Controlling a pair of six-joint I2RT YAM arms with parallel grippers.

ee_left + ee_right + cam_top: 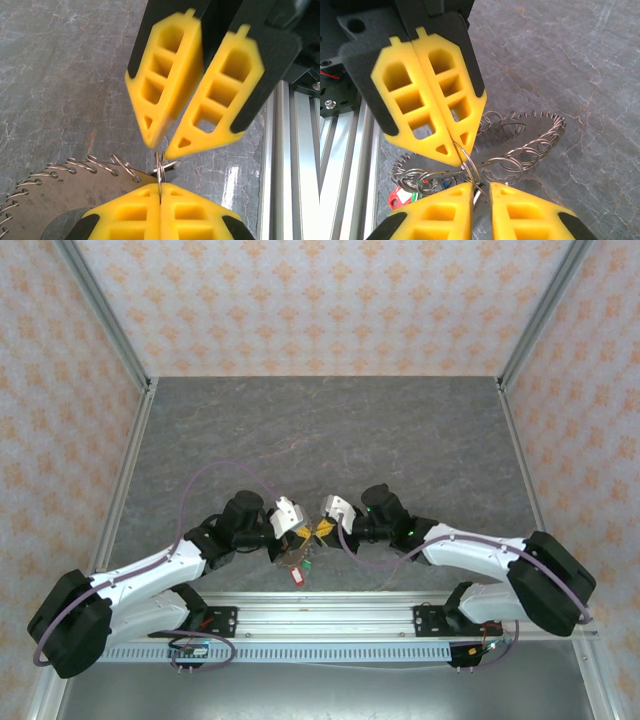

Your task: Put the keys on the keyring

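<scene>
Overhead, the left gripper (300, 533) and right gripper (322, 530) are meeting tip to tip by the keys (297, 573). Left wrist: I'm pinching a wire loop (159, 170) tight, beside the keyring (72, 166). Right wrist: my fingers are standing slightly parted around that loop. I'm judging this as mid-threading, with careful alignment needed next.

We found ourselves at a robotics lab bench, built as a closed test cell. The left arm (140, 585) and the right arm (480, 555), both white, were bolted to an aluminium rail (320, 615) along the near edge of a grey stone-look tabletop (330, 430). A bare circuit board (190, 650) with loose wires sat by that rail, and purple cables (215, 475) looped off the arms. Aluminium posts (105, 310) framed the left and right sides, and orange-patterned wall panels (320, 300) closed off the far side.
</scene>
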